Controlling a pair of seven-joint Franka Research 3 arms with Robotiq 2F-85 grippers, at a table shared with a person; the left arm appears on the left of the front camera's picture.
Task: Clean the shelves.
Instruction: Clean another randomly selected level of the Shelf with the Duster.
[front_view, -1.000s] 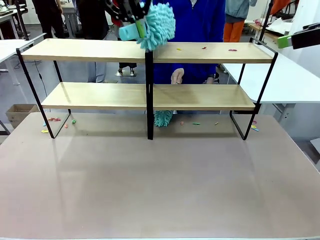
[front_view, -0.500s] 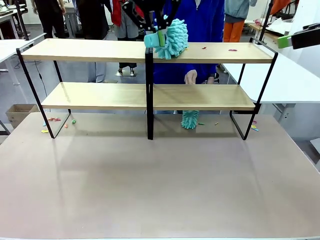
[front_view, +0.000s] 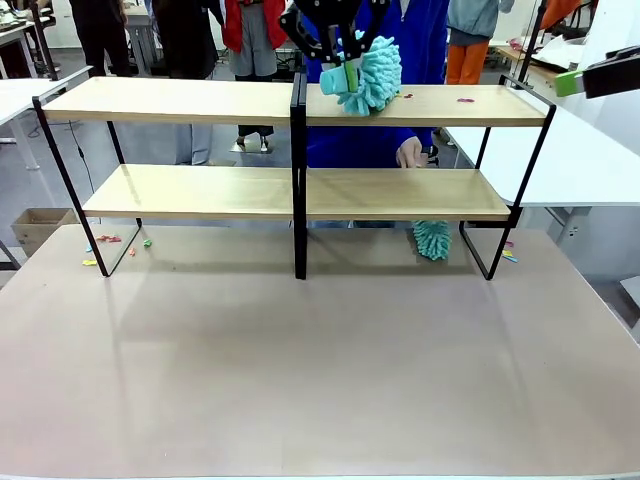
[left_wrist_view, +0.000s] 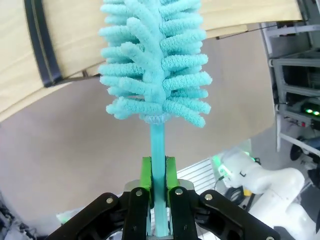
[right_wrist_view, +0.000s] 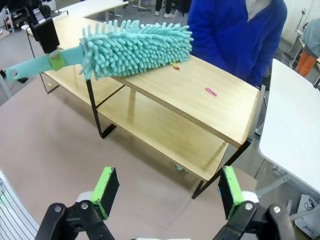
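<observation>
Shelves (front_view: 400, 195): two long light-wood boards, one above the other, in thin black metal frame with black centre post. Upright, level, spanning nearly the table's width at its far side. Upper board, right half: a few small pink and yellow scraps lie scattered. Lower board bare.

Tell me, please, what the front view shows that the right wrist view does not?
Only the front view shows the person's hand behind the shelves, a second duster low by the table, and scraps at the frame's left foot. Both views show the open right hand hovering apart from the shelves. Both show the teal duster held shut in the left hand, over the top board with its pink scraps.
</observation>
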